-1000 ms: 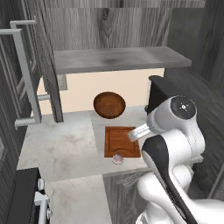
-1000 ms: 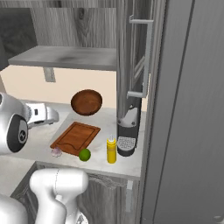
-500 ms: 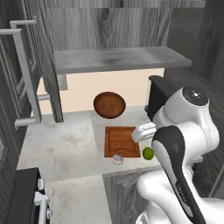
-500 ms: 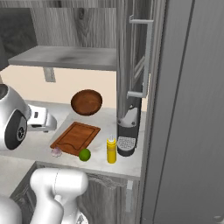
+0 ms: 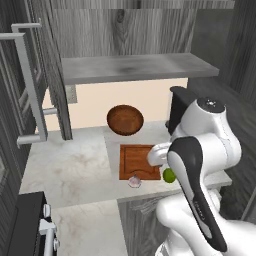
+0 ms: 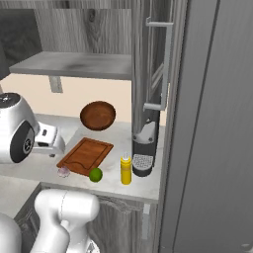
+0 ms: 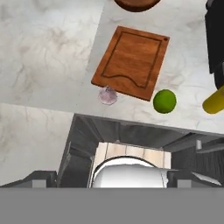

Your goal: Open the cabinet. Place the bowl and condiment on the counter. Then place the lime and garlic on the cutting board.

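Note:
The cabinet stands open, its left door (image 5: 30, 90) and right door (image 6: 158, 74) swung out. On the counter (image 5: 75, 165) the wooden bowl (image 5: 125, 120) leans at the back wall. In front of it lies the cutting board (image 7: 131, 61), bare. The garlic (image 7: 107, 95) and the lime (image 7: 165, 101) rest on the stone just off the board's near edge. The yellow condiment (image 6: 126, 169) stands right of the lime. My gripper (image 7: 117, 178) hovers open above the counter's front edge, holding nothing.
A black coffee machine (image 6: 143, 148) stands at the counter's right end beside the condiment. The grey cabinet shelf (image 5: 135, 67) hangs above the bowl. A stove edge (image 5: 30, 225) sits low at the left. A tall grey panel (image 6: 212, 123) walls the right side.
The arm has turned and the hand has sunk a little over the board's near edge. The lime now shows past the arm in the left base view. Nothing on the counter moved.

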